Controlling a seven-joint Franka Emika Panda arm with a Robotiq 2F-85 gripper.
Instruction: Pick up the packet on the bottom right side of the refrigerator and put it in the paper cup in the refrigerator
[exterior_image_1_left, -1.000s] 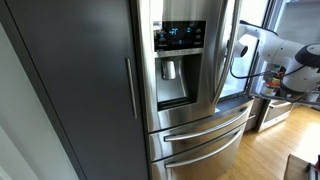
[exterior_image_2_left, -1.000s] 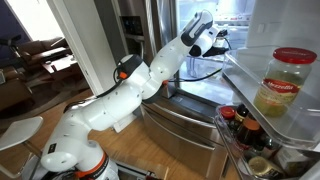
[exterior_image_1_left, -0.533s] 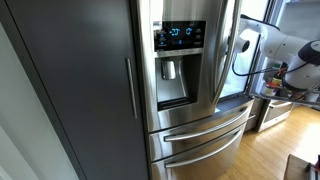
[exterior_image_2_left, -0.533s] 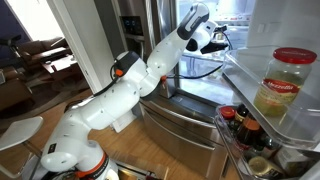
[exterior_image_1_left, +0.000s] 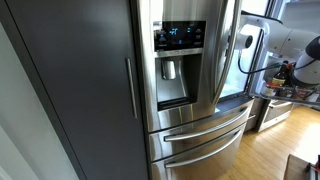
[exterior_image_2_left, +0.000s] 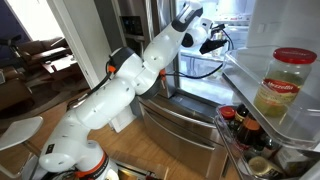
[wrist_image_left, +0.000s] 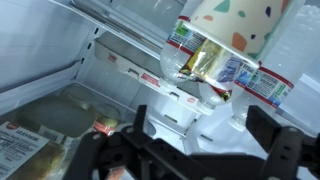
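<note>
The wrist view looks into the open stainless-steel refrigerator (exterior_image_1_left: 195, 95). A paper cup (wrist_image_left: 236, 20) with coloured spots stands among water bottles (wrist_image_left: 262, 82). A shiny gold packet (wrist_image_left: 204, 62) shows at the end of the cup nearest my fingers and seems to sit in its mouth. My gripper (wrist_image_left: 200, 122) is open, with nothing between its dark fingers, a short way from the cup and packet. In an exterior view my gripper (exterior_image_2_left: 216, 38) reaches into the upper compartment. In the other view only the white arm (exterior_image_1_left: 246, 44) shows beside the door.
The open door bin (exterior_image_2_left: 262, 118) holds a large jar (exterior_image_2_left: 284, 80), with small bottles (exterior_image_2_left: 240, 125) in the bin below. A wrapped food pack (wrist_image_left: 22, 148) lies on a shelf. Two wide drawers (exterior_image_1_left: 205, 125) are shut. A dark-grey cabinet panel (exterior_image_1_left: 70, 80) stands beside the fridge.
My arm has lifted a little and shifted inside the fridge opening. The gripper stays up at the shelf. Nothing else has moved.
</note>
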